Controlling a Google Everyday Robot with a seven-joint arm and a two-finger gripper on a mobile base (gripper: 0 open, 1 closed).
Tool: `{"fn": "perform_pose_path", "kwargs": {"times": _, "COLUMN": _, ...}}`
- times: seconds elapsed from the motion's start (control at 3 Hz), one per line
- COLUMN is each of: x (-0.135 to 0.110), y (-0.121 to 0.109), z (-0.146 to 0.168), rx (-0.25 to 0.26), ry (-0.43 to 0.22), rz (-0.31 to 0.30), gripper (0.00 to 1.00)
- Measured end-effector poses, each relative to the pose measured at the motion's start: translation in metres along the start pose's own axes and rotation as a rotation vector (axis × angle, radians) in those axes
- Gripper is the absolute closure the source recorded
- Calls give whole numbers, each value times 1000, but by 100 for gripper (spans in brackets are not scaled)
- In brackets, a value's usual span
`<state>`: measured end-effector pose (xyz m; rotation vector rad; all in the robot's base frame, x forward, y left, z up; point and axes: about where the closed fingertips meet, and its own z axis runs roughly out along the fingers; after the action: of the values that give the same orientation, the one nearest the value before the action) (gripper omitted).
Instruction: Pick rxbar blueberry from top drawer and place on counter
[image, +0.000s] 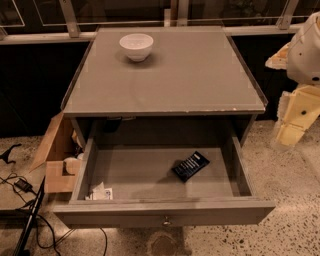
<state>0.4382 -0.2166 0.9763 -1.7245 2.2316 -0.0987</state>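
Camera view: blueberry bar (190, 166) lies flat and askew on the floor of the open top drawer (165, 212), toward three o'clock of its middle; paper scrap (101, 193) at seven o'clock; counter (200, 75) above carries a bowl (136, 46) at eleven o'clock; gripper (295, 122) hangs downward beside the cabinet at three o'clock, well apart from the bar; how wide it stands I cannot tell.
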Motion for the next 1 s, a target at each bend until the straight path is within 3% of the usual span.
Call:
{"fn": "perform_pose_path", "kwargs": {"times": 0.33, "x": 0, "y": 0, "z": 0, "rx": 0, "ry": 0, "rz": 0, "gripper": 0}}
{"fn": "perform_pose_path", "kwargs": {"times": 0.67, "x": 0, "y": 0, "z": 0, "rx": 0, "ry": 0, "rz": 0, "gripper": 9}}
{"fn": "perform_pose_path", "kwargs": {"times": 1.0, "x": -2, "y": -1, "z": 1, "rx": 14, "ry": -10, "rz": 14, "gripper": 32}}
